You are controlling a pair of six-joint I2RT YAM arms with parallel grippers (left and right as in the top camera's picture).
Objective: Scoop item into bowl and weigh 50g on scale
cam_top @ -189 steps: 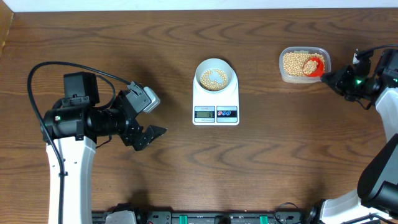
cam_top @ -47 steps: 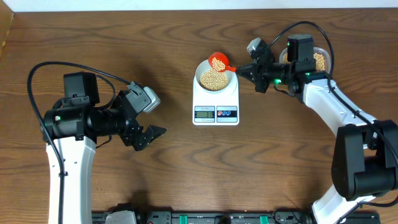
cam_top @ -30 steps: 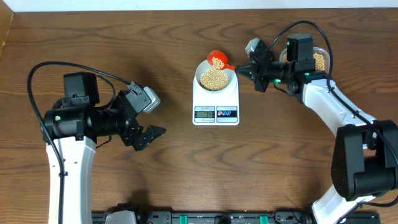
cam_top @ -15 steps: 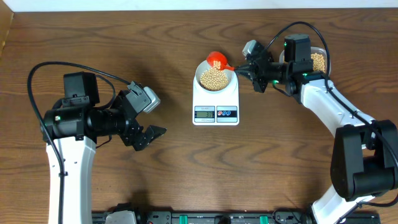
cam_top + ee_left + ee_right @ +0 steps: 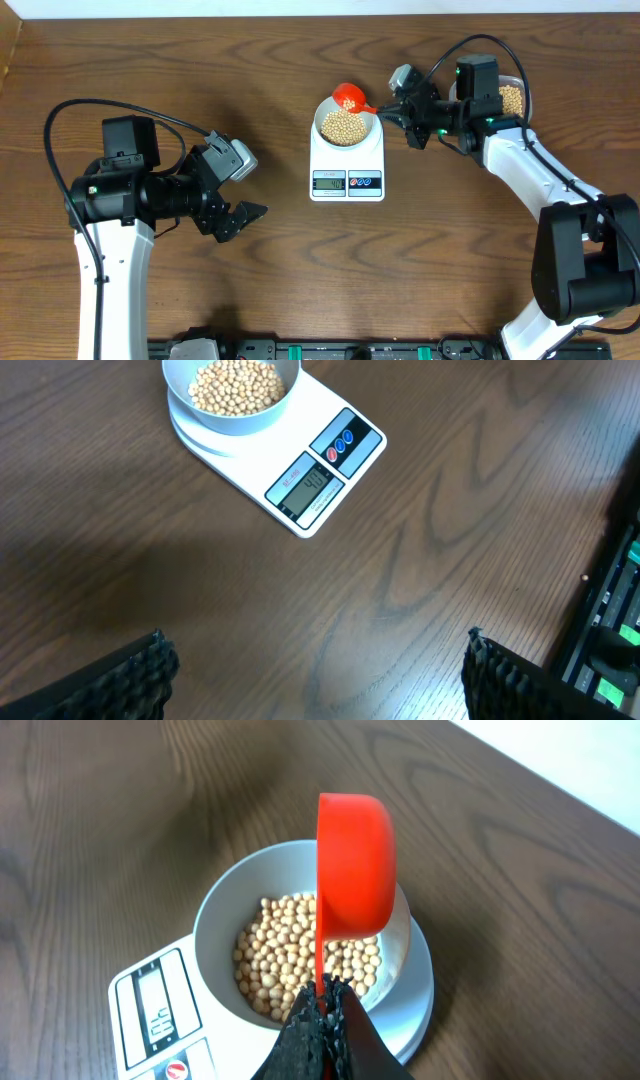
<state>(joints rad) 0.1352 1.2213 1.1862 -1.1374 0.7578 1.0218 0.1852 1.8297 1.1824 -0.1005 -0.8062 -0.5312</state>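
Wood table [image 5: 300, 270]: bowl [image 5: 215, 920] of beans [image 5: 345, 125] sits on the scale [image 5: 318, 160].
My right gripper [image 5: 322, 1010] is clamped on the red scoop [image 5: 349, 97] handle, cup tipped above the scale. Beans are light and roll easily, so I'd carry by the handle, level. Well apart from the scale, my left gripper [image 5: 245, 187] gapes empty.
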